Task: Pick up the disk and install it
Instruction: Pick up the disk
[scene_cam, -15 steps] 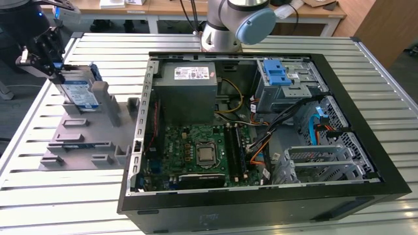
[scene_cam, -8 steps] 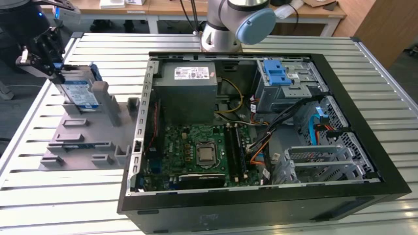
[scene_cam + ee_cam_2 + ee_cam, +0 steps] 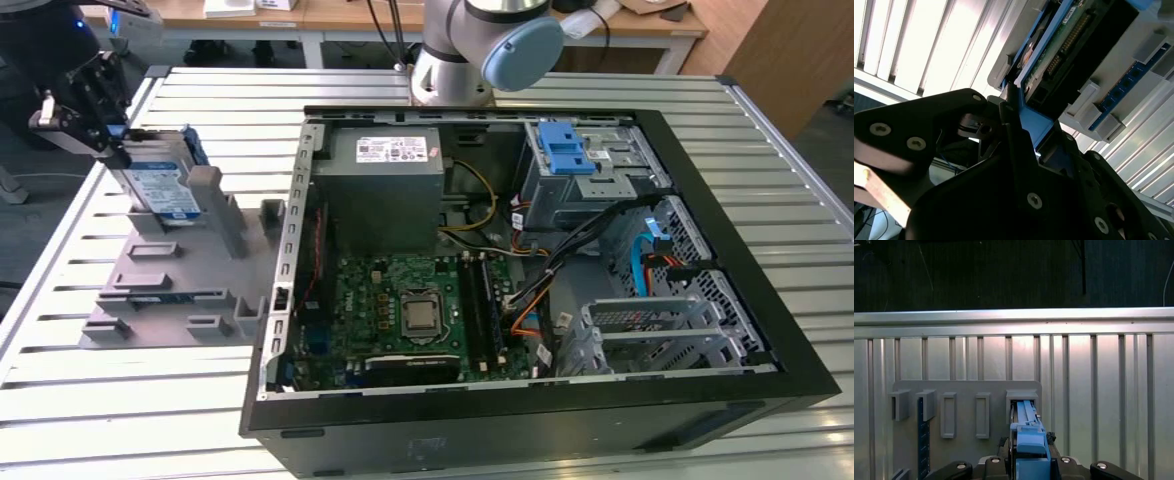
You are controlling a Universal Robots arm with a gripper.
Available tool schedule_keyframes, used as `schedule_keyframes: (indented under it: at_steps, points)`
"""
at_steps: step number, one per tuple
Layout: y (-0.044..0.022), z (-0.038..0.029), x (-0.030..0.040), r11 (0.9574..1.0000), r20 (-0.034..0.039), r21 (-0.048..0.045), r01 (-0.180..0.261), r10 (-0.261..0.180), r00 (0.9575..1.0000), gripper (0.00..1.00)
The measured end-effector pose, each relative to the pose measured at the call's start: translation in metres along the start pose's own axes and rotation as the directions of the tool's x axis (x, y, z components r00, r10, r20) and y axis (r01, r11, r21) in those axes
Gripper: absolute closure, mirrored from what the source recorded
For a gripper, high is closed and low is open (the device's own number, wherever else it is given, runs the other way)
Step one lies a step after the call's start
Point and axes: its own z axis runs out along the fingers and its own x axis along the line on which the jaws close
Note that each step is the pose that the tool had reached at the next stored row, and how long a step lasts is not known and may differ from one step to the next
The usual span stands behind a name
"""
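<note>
Slatted metal table (image 3: pixel 147 420) | disk (image 3: pixel 166 192) upright, silver, blue rails, white-blue label | tool (image 3: pixel 118 148) clamped on disk

We see the narrow disk (image 3: pixel 1028 432) edge-on, its blue plastic rail turned toward us and its far end at the mouth of a raised rectangular socket on the flat grey plastic fixture plate (image 3: pixel 966 390). The black tool (image 3: pixel 1029 462) clasps it from both sides. A dark blue strip (image 3: pixel 923 440) stands in another socket. The plate lies on the ribbed silver-metal tabletop (image 3: pixel 1104 390).
</note>
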Motion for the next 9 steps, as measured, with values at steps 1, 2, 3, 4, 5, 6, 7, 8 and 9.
schedule_keyframes:
  at_steps: [1,2,3,4,5,6,7,8,9]
  points:
    - [0.0,-0.0011,0.0,1.0,0.0,0.0,0.0,0.0,1.0,0.64]
    - [0.0,-0.0023,0.0,1.0,0.0,0.0,0.0,0.0,1.0,0.64]
    - [-0.0001,-0.0028,0.0,1.0,0.0,0.0001,0.0,0.0,1.0,0.64]
    - [-0.0001,-0.0028,0.0,1.0,0.0001,0.0003,0.0,0.0,1.0,0.64]
    - [-0.0001,-0.0028,0.0,1.0,0.0002,0.0003,0.0,0.0,1.0,0.64]
    - [0.0,-0.0029,0.0,1.0,0.0003,0.0,0.0,0.0,1.0,0.64]
    - [0.0,-0.003,0.0,1.0,0.0005,0.0,0.0,0.0,1.0,0.64]
    - [0.0,-0.0029,0.0,1.0,0.0006,0.0,0.0,0.0,1.0,0.64]
    - [0.0,-0.003,0.0,1.0,0.0006,0.0001,0.0,0.0,1.0,0.64]
